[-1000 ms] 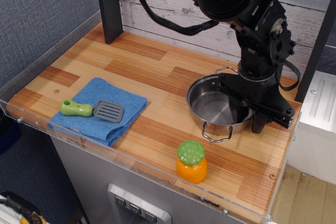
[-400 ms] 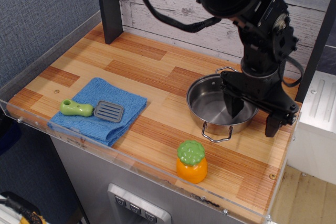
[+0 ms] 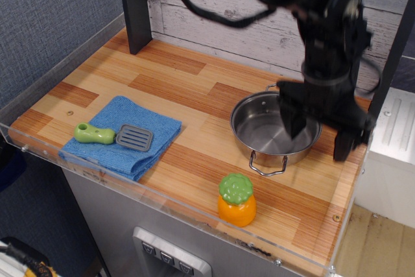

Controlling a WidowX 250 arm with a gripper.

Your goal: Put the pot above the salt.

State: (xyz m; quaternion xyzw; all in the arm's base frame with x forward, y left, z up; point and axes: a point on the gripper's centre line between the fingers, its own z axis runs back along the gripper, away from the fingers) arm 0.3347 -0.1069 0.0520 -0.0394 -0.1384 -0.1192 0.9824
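The shiny steel pot (image 3: pixel 264 134) with two wire loop handles rests on the wooden table, at the right. The salt (image 3: pixel 237 200), an orange shaker with a bumpy green cap, stands just in front of the pot near the table's front edge. My gripper (image 3: pixel 319 135) hangs open above the pot's right rim. One finger (image 3: pixel 292 121) is over the pot's inside, the other finger (image 3: pixel 344 144) is outside the rim. It holds nothing.
A blue cloth (image 3: pixel 126 135) lies at the front left with a green-handled grey slotted spatula (image 3: pixel 115 136) on it. A dark post (image 3: pixel 135 6) stands at the back left. A clear plastic rim edges the table. A white unit (image 3: pixel 392 154) sits beyond the right edge.
My gripper has opened wider and risen off the pot's right rim. The pot and the salt have not moved.
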